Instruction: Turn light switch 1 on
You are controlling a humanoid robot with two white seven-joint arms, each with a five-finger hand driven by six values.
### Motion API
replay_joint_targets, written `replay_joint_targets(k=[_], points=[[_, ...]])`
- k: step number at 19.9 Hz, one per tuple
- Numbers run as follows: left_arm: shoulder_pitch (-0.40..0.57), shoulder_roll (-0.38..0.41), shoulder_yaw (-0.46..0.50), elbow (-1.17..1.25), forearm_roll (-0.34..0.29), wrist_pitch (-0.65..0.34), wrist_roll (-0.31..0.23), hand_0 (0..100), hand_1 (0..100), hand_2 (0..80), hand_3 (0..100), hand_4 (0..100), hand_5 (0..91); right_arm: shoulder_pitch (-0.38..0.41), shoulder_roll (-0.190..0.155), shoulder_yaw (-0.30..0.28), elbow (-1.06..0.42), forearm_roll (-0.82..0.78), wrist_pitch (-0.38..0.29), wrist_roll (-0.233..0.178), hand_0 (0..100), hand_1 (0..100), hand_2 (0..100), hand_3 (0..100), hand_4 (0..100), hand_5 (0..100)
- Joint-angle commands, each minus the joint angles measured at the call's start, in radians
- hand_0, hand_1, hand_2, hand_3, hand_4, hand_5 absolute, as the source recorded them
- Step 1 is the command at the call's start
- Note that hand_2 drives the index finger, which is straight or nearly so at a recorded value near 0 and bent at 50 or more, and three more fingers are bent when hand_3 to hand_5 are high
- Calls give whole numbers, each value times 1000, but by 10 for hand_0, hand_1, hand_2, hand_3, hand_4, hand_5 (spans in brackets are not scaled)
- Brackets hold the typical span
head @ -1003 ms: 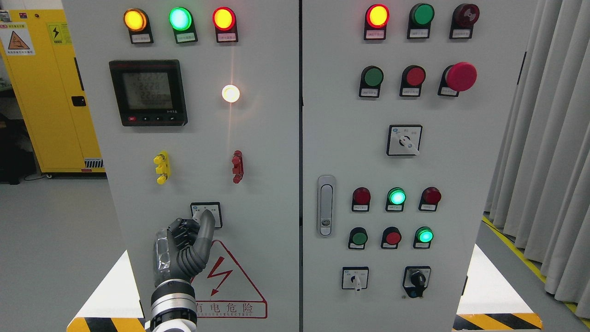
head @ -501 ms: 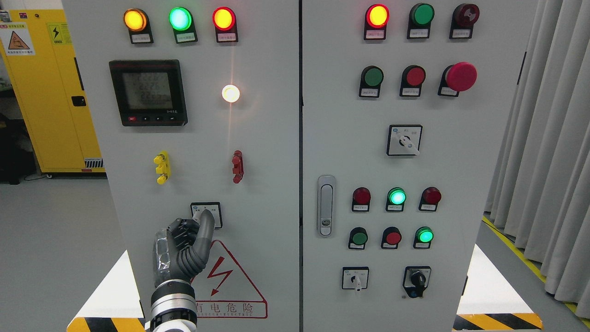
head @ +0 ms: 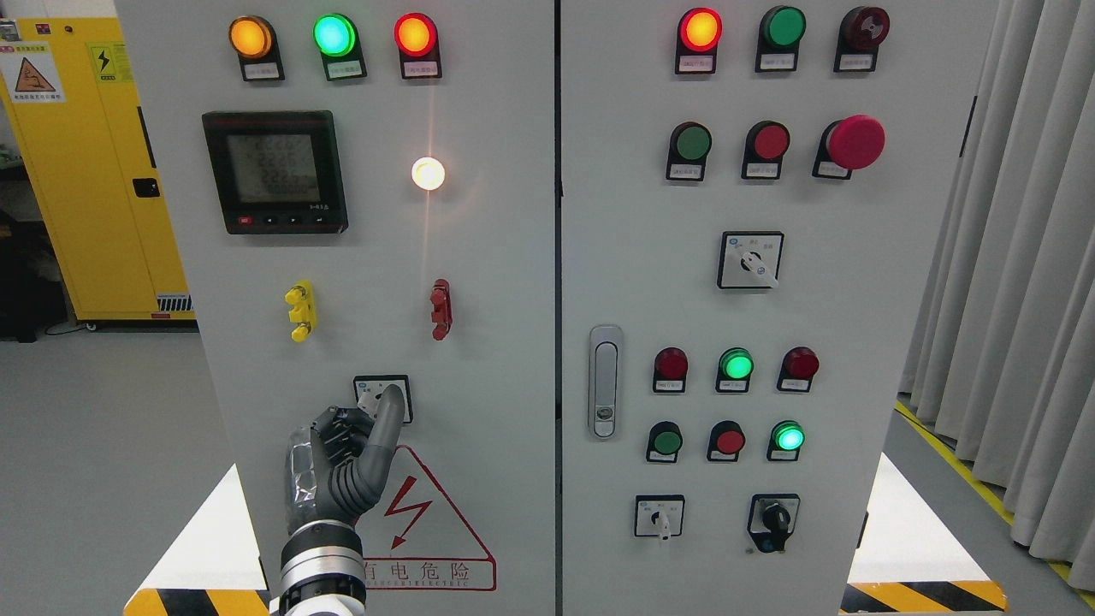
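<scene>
Robot's dark grey left hand (head: 342, 466) at a grey electrical cabinet (head: 496, 359).
Thumb extended onto the small square white-plated rotary switch (head: 383, 398), apparently touching; other fingers curled, gripping nothing.

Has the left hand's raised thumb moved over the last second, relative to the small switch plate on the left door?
Yes, slightly. The left hand has tilted its raised thumb tip rightward and a touch upward across the switch plate, while the wrist stays put.

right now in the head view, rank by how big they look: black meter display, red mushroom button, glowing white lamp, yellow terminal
1. black meter display
2. red mushroom button
3. yellow terminal
4. glowing white lamp
</scene>
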Motion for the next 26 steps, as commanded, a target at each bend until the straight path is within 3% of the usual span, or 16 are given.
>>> replay_joint_targets(k=[1,12,22,26], points=[[15,1,-1,-6,1,-5,-4,44,444,638,978,894,852,0,0,0,0,0,-1,1,0,500,40,0,0,0],[123,12,-2,-41,-1,-115,0,14,440,648,988,896,847,0,0,0,0,0,-1,1,0,500,40,0,0,0],[382,46,17,-43,2,-438,-6,23,416,663,995,905,848,0,0,0,0,0,-1,1,0,500,40,0,0,0],[518,64,76,-17,63,-547,-76,24,383,679,1000,930,862,0,0,0,0,0,-1,1,0,500,40,0,0,0]])
